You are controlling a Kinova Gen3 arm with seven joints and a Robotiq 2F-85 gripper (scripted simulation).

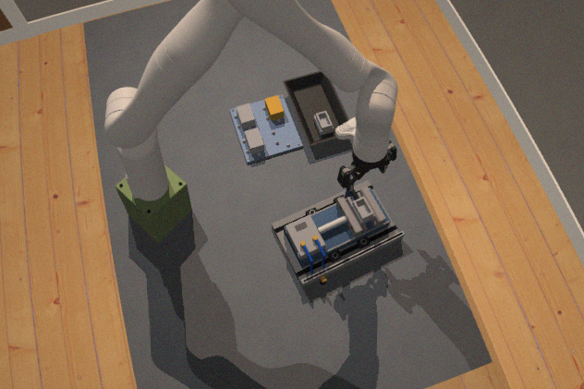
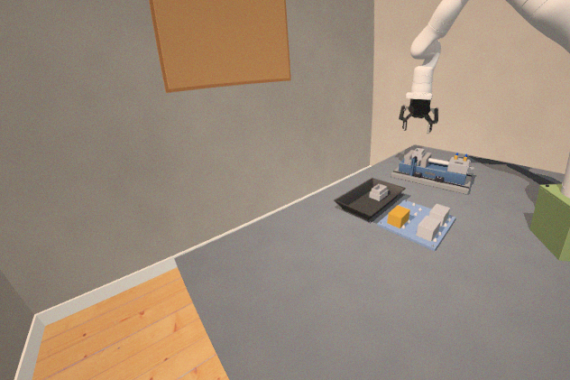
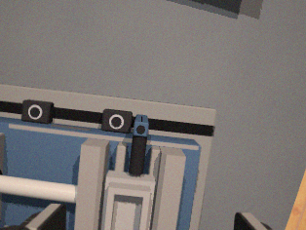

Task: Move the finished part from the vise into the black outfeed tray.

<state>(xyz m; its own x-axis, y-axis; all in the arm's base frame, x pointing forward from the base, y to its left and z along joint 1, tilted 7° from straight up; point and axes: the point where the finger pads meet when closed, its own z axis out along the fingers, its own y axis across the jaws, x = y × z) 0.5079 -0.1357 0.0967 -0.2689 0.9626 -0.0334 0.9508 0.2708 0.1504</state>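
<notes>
The finished part (image 1: 364, 208) (image 2: 418, 155) (image 3: 128, 205), a grey block with a pocket on top, sits between the jaws of the blue and grey vise (image 1: 330, 234) (image 2: 435, 169) (image 3: 29, 156). My gripper (image 1: 367, 171) (image 2: 418, 125) is open and empty. It hangs well above the jaw end of the vise, pointing down. In the wrist view the part lies at the bottom edge, with a blue and black lever (image 3: 139, 146) just beyond it. The black outfeed tray (image 1: 296, 102) (image 2: 352, 201) holds one similar pocketed block (image 1: 323, 121) (image 2: 378, 191) at its near end.
A light blue fixture plate (image 1: 283, 137) (image 2: 411, 224) beside the tray carries an orange block (image 1: 273, 107) (image 2: 398, 216) and two grey blocks (image 1: 245, 115) (image 1: 254, 139) (image 2: 427, 227). The arm's green base (image 1: 152, 205) (image 2: 550, 224) stands to the side. Wooden floor borders the grey mat.
</notes>
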